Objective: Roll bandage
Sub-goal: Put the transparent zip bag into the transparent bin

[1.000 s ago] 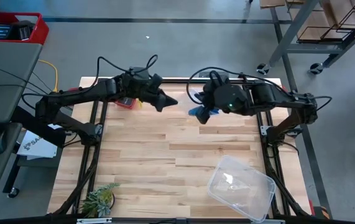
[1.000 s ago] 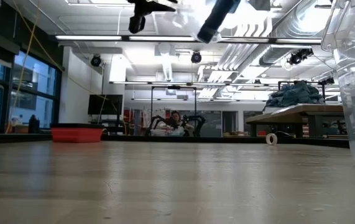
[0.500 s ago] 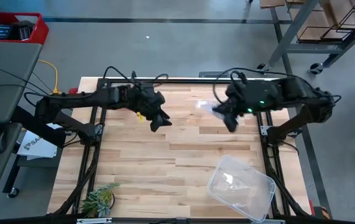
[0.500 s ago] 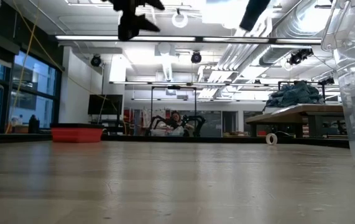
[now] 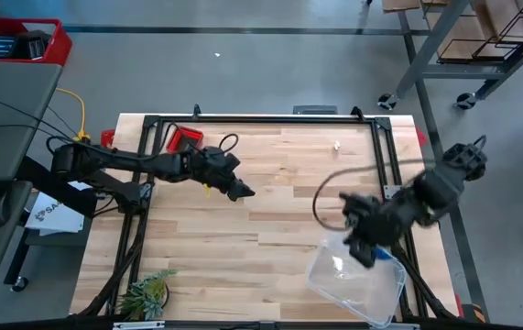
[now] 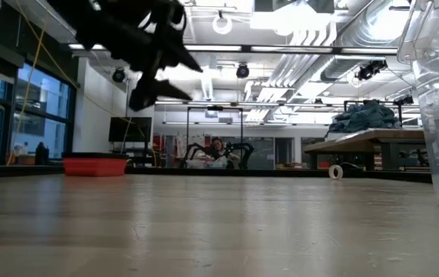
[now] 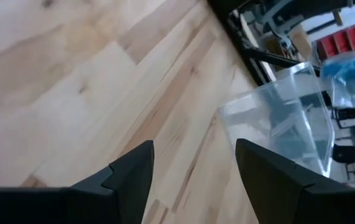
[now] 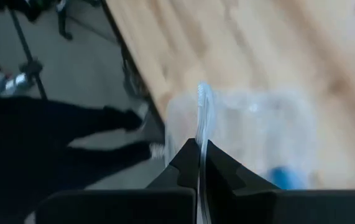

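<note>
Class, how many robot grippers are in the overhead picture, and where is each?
2. The left gripper hangs open over the wooden table, left of centre. The right gripper, shut on a clear plastic bag, is above the clear plastic box at the table's right side.

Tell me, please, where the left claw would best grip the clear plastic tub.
Probably the thin rim of its left wall, from above, one finger inside: the clear tub stands open-topped with upright walls, seemingly too wide to span. The right claw, shut on a clear bag, crowds its back corner.
</note>
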